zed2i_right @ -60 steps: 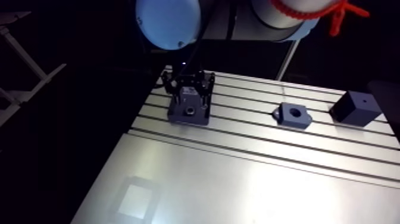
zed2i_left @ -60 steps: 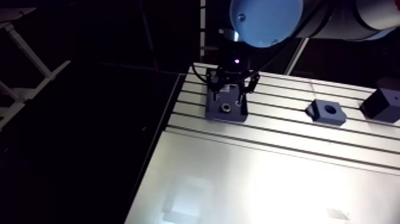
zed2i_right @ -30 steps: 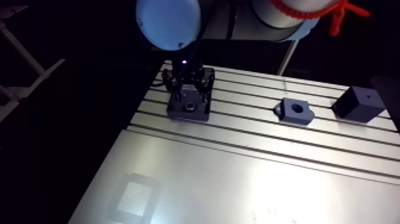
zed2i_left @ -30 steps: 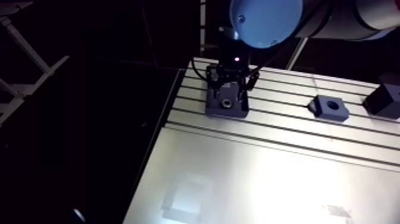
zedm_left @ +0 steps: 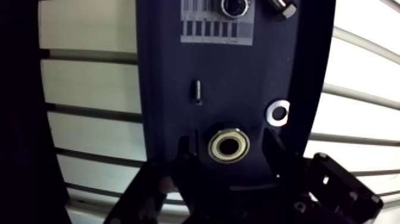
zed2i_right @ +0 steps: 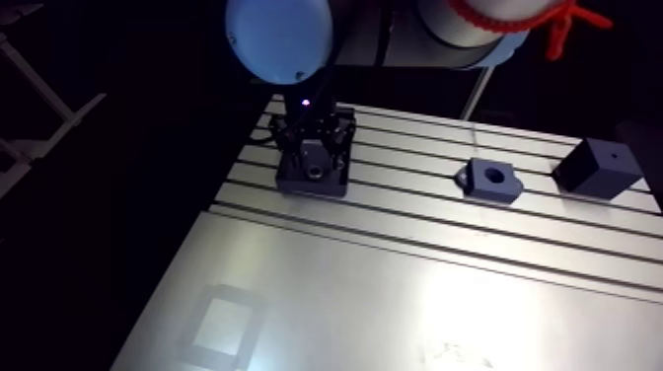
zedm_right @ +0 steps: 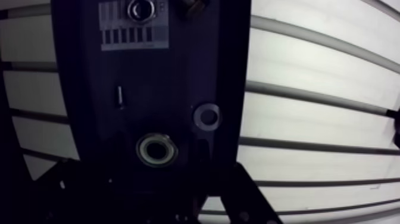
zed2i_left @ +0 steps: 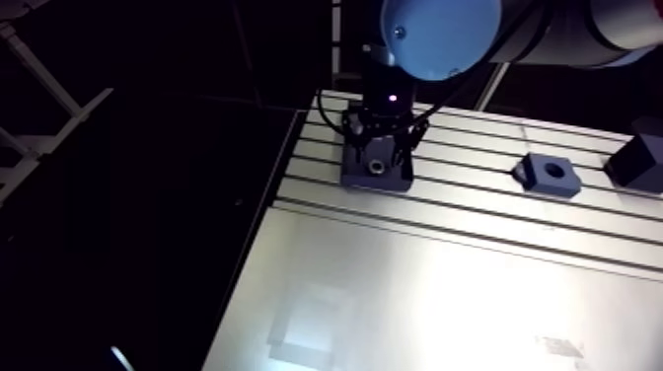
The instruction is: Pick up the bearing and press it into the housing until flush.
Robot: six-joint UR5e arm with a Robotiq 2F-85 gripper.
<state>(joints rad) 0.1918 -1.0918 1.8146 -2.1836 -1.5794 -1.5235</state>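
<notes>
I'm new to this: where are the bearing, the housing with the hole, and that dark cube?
bearing (zedm_left: 229, 146): wrist view, its centre, at the bore.
housing (zed2i_right: 490, 187): arm view, top face just in front of its hole.
dark cube (zed2i_right: 592, 178): arm view, the side face nearest the camera.

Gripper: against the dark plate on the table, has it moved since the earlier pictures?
Yes. Against the dark plate, the gripper has come down closer; its open fingers now flank the metal ring set in the plate.
</notes>
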